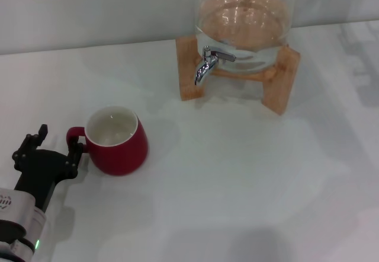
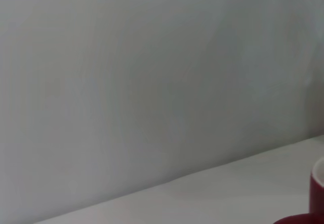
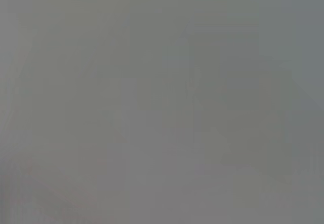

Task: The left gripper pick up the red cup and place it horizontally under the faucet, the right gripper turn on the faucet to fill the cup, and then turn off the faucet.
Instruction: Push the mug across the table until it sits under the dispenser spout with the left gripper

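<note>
The red cup [image 1: 118, 143] stands upright on the white table at the left, white inside showing, its loop handle turned toward my left gripper [image 1: 58, 142]. That gripper is low at the front left and open; its one fingertip [image 1: 76, 151] is right at the handle and the other stands apart from the cup. A sliver of the red cup [image 2: 318, 191] shows in the left wrist view. The chrome faucet [image 1: 207, 63] juts from the glass dispenser [image 1: 243, 19] at the back, spout pointing down, nothing beneath it. My right gripper is out of view.
The dispenser rests on a wooden stand [image 1: 278, 93] near the back wall. White table [image 1: 237, 179] spreads between the cup and the stand. The right wrist view shows only plain grey.
</note>
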Tool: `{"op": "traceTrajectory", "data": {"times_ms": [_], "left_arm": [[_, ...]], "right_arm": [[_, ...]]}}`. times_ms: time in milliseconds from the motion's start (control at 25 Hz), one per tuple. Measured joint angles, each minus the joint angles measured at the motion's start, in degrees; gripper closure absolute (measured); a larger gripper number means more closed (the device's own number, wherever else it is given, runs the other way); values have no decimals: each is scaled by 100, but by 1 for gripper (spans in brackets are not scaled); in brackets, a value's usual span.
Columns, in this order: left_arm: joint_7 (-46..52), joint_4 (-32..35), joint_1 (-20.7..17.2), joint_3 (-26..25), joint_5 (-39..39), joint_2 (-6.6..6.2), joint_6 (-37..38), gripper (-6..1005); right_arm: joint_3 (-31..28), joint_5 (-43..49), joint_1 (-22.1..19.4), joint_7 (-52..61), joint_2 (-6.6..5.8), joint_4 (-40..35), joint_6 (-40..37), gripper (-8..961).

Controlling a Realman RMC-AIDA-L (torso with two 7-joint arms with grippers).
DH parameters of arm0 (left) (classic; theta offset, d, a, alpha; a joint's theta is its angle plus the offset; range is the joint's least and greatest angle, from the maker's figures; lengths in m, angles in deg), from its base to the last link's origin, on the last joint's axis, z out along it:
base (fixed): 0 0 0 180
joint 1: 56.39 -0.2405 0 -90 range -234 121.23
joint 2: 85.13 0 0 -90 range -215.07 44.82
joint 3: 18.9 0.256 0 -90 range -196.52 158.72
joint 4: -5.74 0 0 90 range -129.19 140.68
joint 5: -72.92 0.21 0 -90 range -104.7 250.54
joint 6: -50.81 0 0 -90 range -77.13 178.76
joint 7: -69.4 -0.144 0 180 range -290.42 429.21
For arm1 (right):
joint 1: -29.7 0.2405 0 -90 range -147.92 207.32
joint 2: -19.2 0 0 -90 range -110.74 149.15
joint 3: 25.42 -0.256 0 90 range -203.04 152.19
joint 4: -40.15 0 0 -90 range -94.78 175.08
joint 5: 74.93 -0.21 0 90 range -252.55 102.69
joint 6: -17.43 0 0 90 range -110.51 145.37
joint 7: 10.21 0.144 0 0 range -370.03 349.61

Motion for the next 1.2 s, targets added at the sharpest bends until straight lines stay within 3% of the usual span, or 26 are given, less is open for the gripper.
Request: {"op": "traceTrajectory", "data": {"times_ms": [240, 680, 800, 1200], "left_arm": [[-2, 25, -8, -7, -8, 3, -13, 534], [-3, 56, -18, -40, -46, 11, -21, 765], [-4, 66, -17, -40, -51, 18, -45, 886], [-1, 222, 387, -60, -56, -1, 4, 903]], "right_arm": [[0, 6, 9, -2, 0, 0, 0, 278], [9, 22, -8, 0, 0, 0, 73, 278], [9, 23, -10, 4, 0, 0, 79, 278], [51, 21, -5, 27, 6, 0, 99, 278]]}}
